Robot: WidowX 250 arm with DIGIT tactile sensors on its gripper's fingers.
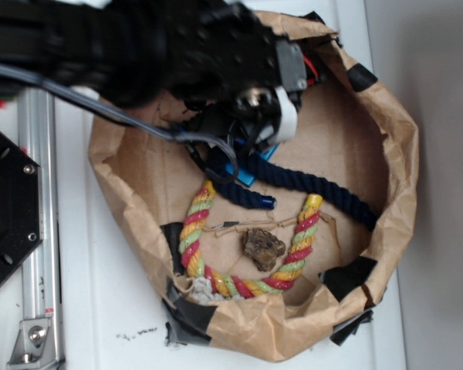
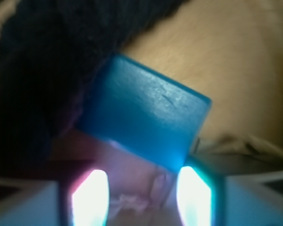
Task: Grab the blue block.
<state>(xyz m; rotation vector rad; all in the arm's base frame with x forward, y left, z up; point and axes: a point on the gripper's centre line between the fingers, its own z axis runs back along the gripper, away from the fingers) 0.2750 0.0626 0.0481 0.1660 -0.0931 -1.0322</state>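
Hovering low over the paper-lined bin (image 1: 386, 146), gripper (image 2: 141, 193) has its fingers (image 2: 90, 195) spread apart, nothing clamped. Blue block (image 2: 144, 117) sits just ahead of the fingertips, tilted, touching the navy rope (image 1: 324, 189) on the bin floor. Multicolor rope (image 1: 197, 231) and brown lump (image 1: 262, 248) lie close together.

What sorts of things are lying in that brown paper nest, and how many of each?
Ropes: 2, a dark navy rope and a striped rope
Blue block: 1
Brown lump: 1
Twig: 1
Total: 5
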